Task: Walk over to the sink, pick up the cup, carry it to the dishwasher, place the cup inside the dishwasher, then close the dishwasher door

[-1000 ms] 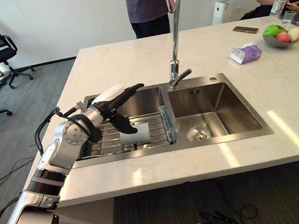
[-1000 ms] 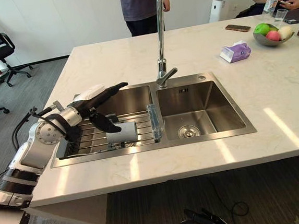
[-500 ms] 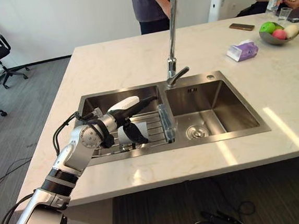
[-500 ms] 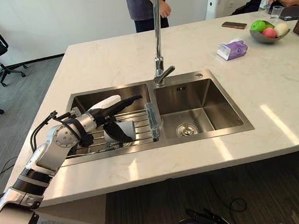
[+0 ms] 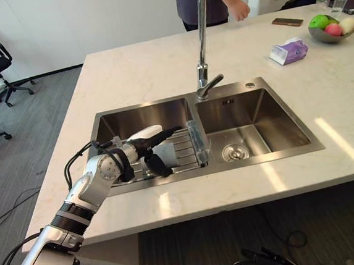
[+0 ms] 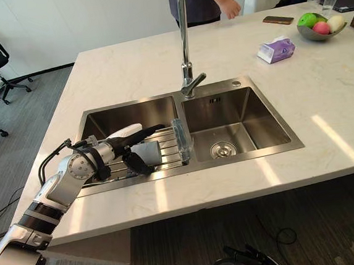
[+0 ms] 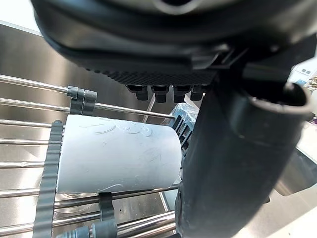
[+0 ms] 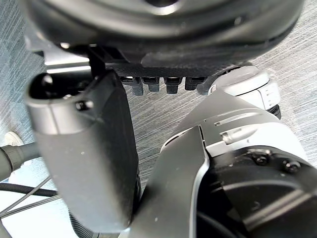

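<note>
In the left basin of the sink point(image 5: 269, 124) the cup point(image 5: 167, 153) lies on its side on the wire rack point(image 5: 183, 149). The left hand point(image 5: 135, 150) sits right over it: fingers point(image 5: 165, 133) straight across the top, thumb down by one end, not closed on it. A clear plastic holder stands just beside the cup. The right hand point(image 8: 84, 148) hangs relaxed over the floor point(image 8: 163, 109), holding nothing.

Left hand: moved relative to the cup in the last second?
Yes. The left hand has dropped from above the sink rim toward the rack; its fingers now lie low over the cup, thumb on its near side.
</note>
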Controlling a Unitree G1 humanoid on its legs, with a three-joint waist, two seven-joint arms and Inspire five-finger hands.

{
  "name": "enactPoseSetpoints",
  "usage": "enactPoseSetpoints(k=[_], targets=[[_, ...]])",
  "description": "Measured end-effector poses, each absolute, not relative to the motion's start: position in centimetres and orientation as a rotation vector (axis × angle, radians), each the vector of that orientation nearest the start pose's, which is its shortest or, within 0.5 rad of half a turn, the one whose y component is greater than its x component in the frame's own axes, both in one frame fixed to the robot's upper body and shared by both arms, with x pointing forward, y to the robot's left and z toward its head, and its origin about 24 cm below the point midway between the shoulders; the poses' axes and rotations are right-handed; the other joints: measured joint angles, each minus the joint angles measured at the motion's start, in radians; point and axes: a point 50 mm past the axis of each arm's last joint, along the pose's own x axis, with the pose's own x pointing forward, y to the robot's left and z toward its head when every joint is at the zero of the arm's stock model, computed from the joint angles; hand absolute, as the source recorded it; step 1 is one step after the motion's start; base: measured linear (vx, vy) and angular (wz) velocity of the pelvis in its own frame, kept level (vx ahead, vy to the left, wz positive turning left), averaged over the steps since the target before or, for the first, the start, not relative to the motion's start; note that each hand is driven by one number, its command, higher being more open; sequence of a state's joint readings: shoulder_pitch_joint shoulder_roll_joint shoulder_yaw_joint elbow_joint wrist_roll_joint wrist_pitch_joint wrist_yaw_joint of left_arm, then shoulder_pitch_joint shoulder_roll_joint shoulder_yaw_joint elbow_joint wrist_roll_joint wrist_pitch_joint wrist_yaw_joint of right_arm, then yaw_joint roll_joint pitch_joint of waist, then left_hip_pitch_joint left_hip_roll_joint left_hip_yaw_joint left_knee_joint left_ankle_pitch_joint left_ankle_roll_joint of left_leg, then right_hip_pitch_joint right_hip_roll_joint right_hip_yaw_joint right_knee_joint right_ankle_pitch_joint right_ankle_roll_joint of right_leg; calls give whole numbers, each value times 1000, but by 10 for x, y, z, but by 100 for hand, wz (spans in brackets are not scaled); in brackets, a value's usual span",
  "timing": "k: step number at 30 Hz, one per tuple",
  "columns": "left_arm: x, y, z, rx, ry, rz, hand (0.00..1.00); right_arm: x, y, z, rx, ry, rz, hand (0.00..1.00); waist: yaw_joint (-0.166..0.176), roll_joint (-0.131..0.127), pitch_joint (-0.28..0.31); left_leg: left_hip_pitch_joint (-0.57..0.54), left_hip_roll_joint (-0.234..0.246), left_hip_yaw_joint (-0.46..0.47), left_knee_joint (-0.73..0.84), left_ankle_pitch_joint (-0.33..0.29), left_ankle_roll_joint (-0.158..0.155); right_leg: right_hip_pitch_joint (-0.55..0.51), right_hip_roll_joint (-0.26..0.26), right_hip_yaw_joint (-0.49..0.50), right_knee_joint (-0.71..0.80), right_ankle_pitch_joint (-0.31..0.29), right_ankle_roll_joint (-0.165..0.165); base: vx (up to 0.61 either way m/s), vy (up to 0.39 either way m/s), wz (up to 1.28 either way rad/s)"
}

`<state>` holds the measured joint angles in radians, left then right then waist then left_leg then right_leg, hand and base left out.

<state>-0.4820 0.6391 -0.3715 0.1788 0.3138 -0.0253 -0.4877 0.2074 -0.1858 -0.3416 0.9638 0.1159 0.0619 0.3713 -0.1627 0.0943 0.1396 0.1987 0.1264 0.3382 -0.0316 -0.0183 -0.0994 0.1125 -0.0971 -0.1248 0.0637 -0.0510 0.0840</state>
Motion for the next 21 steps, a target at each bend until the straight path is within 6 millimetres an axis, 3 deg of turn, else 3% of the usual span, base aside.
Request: enactPoseSetpoints(k=[6, 21], targets=[[328, 188, 91, 1085, 109, -644, 100, 61, -251, -149, 272, 1135, -155, 100, -15, 2, 0, -8, -2, 1, -1, 1, 1, 7, 1, 0, -33, 21, 2, 0, 0, 0], [334, 189, 78, 1098, 186, -598, 100, 81, -239, -151, 248, 1210, -70, 100, -21, 1, 1, -10, -2, 1, -14, 2, -2, 23, 0, -6, -73, 40, 5, 0, 0, 0]])
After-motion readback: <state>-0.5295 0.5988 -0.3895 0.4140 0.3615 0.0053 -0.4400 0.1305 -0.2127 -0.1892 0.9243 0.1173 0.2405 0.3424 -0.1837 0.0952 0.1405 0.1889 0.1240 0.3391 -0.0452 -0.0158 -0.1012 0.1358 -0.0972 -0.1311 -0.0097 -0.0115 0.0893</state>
